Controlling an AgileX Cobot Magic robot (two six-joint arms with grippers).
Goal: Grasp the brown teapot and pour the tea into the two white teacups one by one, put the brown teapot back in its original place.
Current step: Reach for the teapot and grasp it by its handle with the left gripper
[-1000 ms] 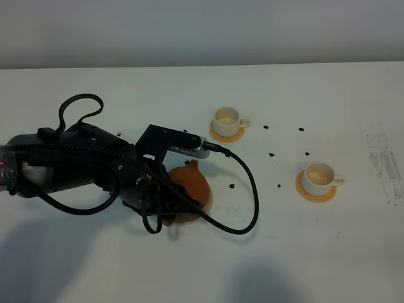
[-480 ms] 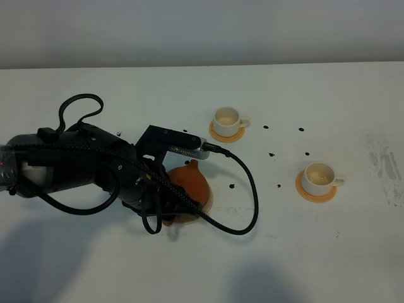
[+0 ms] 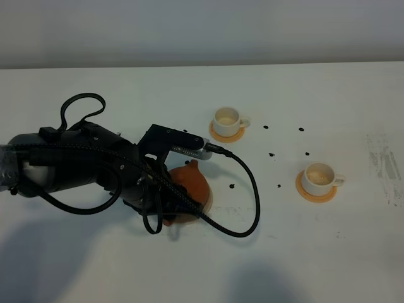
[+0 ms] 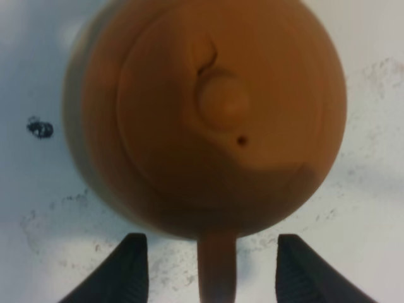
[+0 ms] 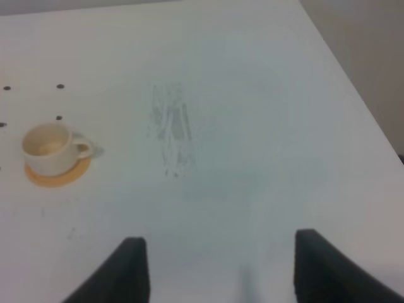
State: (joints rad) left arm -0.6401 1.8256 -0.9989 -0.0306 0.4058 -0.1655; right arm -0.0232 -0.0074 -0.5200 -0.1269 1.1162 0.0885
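The brown teapot (image 3: 192, 181) sits upright on the desk (image 3: 328, 252), left of the middle. A sliver of the pale mat (image 3: 211, 194) shows under its side, so it appears to be on its home spot. The left hand (image 4: 212, 240) hangs straight above it with its fingers (image 4: 129, 268) spread wide. The pot's loop handle (image 4: 216, 271) lies between them with a gap on each side, so the hand holds nothing. That straddle suits a pinch on the handle, the one part narrow enough to grip. The spout points toward the far edge, roughly at the cups, which should keep the swing to a pour short.

The first teacup (image 3: 226, 117) stands on its coaster (image 3: 222, 134) just beyond the pot, toward the far edge. The second teacup (image 3: 317, 175) is well apart, toward the right edge. Their insides look faintly tan, but whether they hold tea cannot be told.

Between the pot and the cups the desk carries only scattered dark specks (image 3: 271, 154). The arm's cable (image 3: 254, 201) loops low on the pot's right side, across the way to the second cup, and could drag or snag. The right hand (image 5: 221, 271) is wide open and empty over the right part of the desk, near its right edge and clear of the second cup.
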